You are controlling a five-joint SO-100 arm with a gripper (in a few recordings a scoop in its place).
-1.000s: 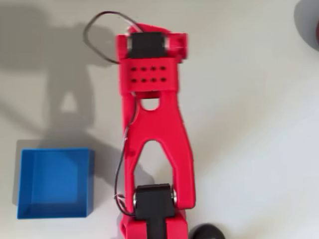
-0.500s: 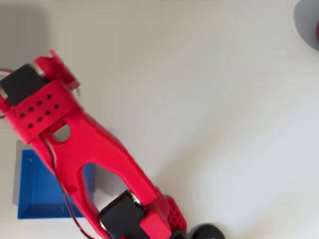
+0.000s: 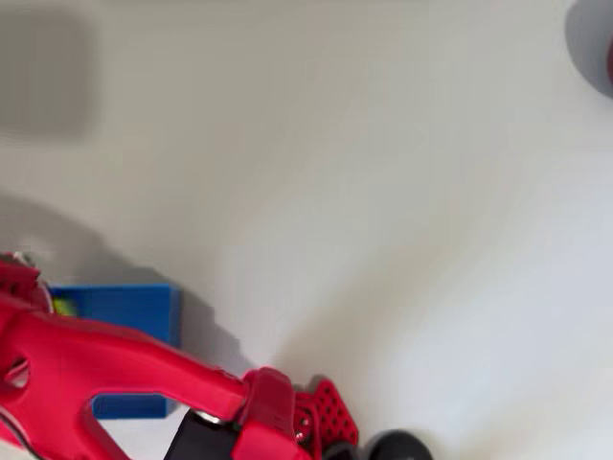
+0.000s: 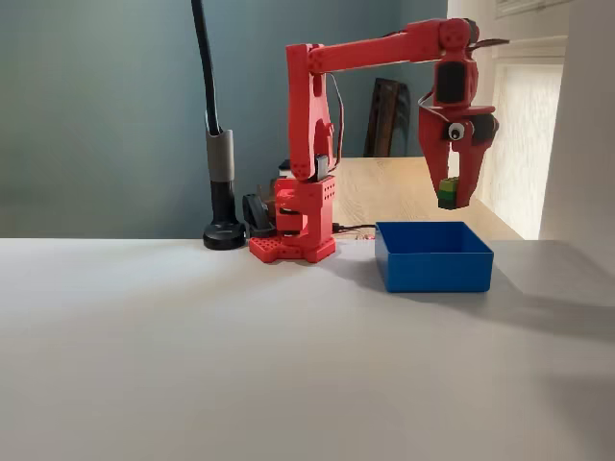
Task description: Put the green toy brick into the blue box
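In the fixed view my red gripper (image 4: 450, 197) hangs pointing down above the blue box (image 4: 433, 256), shut on the green toy brick (image 4: 448, 192), which is held a short way over the box's opening. From overhead, the red arm (image 3: 105, 369) lies across the blue box (image 3: 129, 305) at the lower left. A small patch of the lime-green brick (image 3: 63, 307) peeks out at the arm's upper edge, over the box's back left corner. The fingers themselves are hidden under the arm in that view.
The arm's red base (image 4: 293, 235) stands beside the box, with a black lamp post (image 4: 219, 182) to its left in the fixed view. A grey round object (image 3: 594, 43) sits at the top right corner of the overhead view. Broad white table surrounds the box.
The arm has swung from the middle of the table leftward in the overhead view, and now lies over the blue box with the brick above it.
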